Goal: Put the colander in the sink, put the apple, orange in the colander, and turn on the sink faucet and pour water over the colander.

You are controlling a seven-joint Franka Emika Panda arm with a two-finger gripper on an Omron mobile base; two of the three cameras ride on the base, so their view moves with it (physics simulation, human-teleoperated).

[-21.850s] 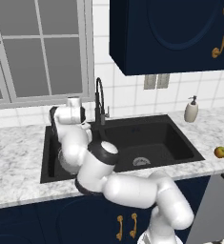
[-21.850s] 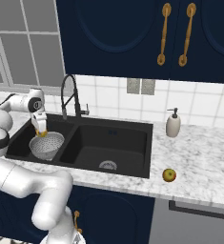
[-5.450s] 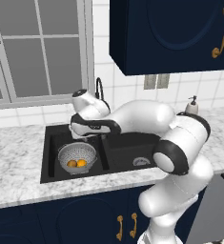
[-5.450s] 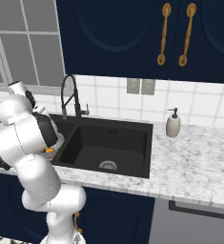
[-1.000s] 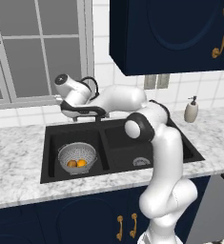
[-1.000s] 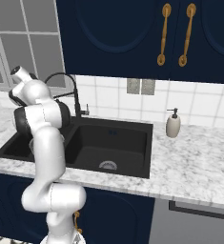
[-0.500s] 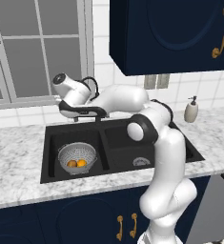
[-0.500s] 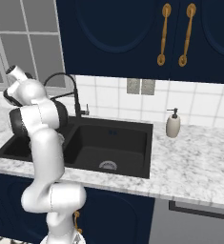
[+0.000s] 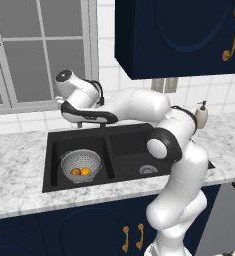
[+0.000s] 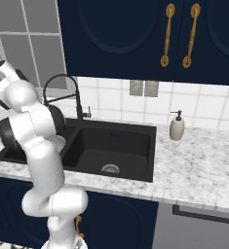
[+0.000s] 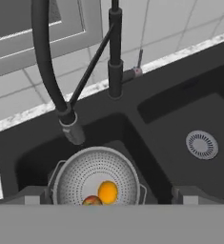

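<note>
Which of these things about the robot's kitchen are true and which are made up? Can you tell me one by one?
1. The colander sits in the left basin of the sink. True.
2. The orange lies on the counter beside the sink. False: it is inside the colander, next to the apple.
3. Water is pouring from the sink faucet. False: no stream comes out of the spray head.
4. The spray head hangs over the basin with the colander. True.
5. The gripper is holding the apple. False: it is open and empty, above the colander.
6. A soap pump bottle stands on the counter to the right of the sink. True.
</note>
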